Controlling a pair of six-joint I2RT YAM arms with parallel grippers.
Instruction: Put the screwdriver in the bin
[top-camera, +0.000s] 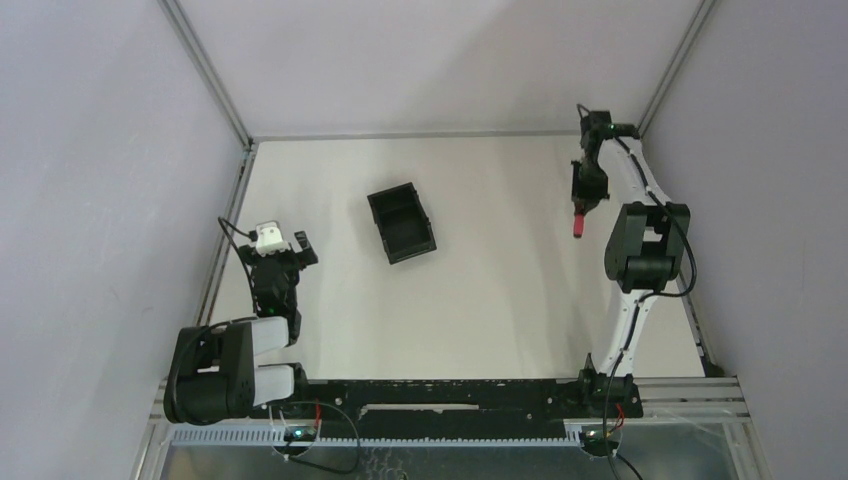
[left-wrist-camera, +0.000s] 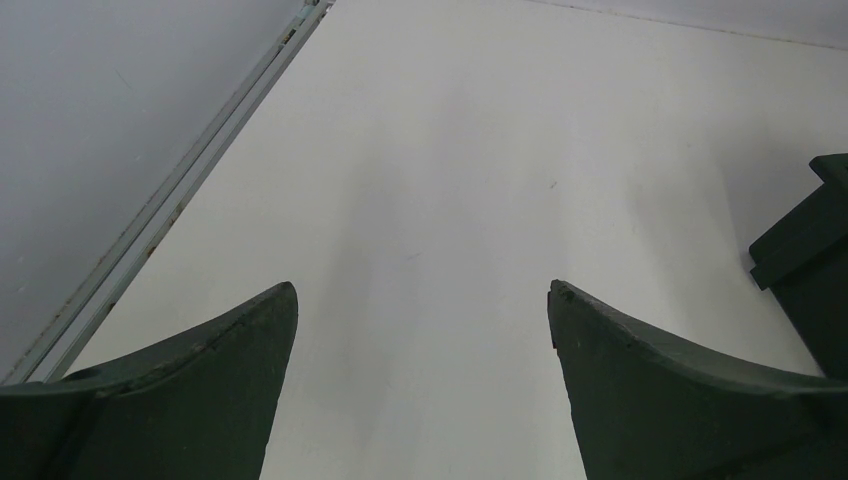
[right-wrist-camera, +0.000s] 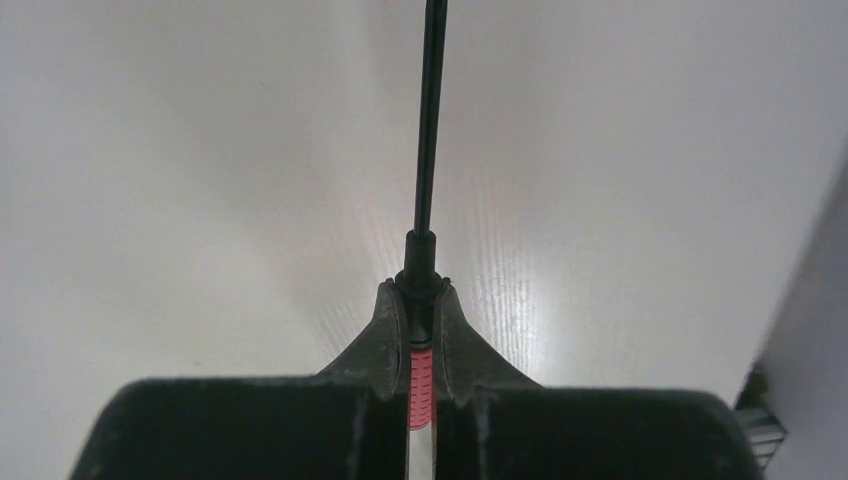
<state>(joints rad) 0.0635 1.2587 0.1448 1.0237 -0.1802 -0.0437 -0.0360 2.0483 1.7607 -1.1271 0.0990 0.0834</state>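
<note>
The screwdriver (right-wrist-camera: 421, 385) is pinched by its red handle in the closed right end effector (right-wrist-camera: 420, 300), shaft jutting ahead, presumably for carrying. The bin (top-camera: 402, 226) sits well to its left on the surface (top-camera: 500, 300). The left end effector (left-wrist-camera: 422, 300) gapes, empty.

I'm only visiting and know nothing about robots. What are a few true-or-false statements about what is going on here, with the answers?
1. The right gripper is clamped on the screwdriver. True.
2. The screwdriver lies inside the bin. False: the right gripper holds it by its red handle, well off to the right of the bin, which looks empty.
3. The left gripper is open, with nothing between its fingers. True.
4. The bin is tipped over on its side. False: it stands upright with its open top facing up, between the two arms.
</note>
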